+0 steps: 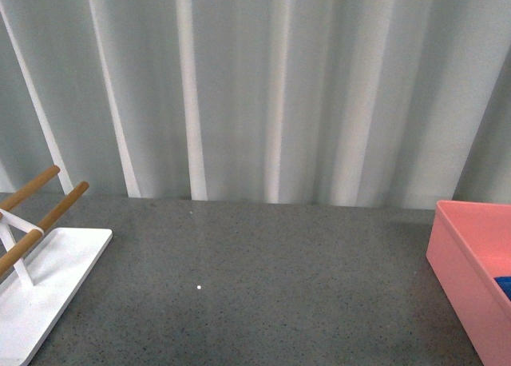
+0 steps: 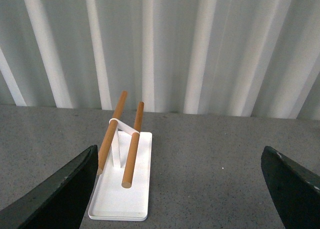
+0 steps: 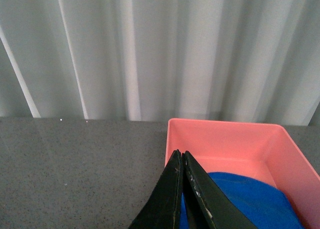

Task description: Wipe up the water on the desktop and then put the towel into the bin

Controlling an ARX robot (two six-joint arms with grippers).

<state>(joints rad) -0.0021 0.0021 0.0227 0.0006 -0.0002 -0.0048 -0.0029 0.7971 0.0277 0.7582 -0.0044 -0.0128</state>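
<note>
The dark grey speckled desktop [image 1: 263, 278] stretches across the front view. At its right edge stands the salmon-pink bin [image 1: 463, 258], with a sliver of blue towel [image 1: 505, 284] inside. The right wrist view shows the blue towel [image 3: 250, 201] lying bunched on the floor of the bin [image 3: 225, 136]. My right gripper [image 3: 181, 154] is shut with nothing between its fingers, its tips over the bin's near wall, above the towel. My left gripper [image 2: 180, 189] is open and empty above the desktop [image 2: 210, 159], its dark fingers [image 2: 65, 189] wide apart. Neither arm appears in the front view.
A white rack base with wooden rods [image 1: 44, 290] sits at the desktop's left; the same rack [image 2: 125, 174] lies just ahead of the left gripper. A pale pleated curtain [image 1: 263, 86] hangs behind the desktop. A tiny white speck [image 1: 198, 288] lies mid-table.
</note>
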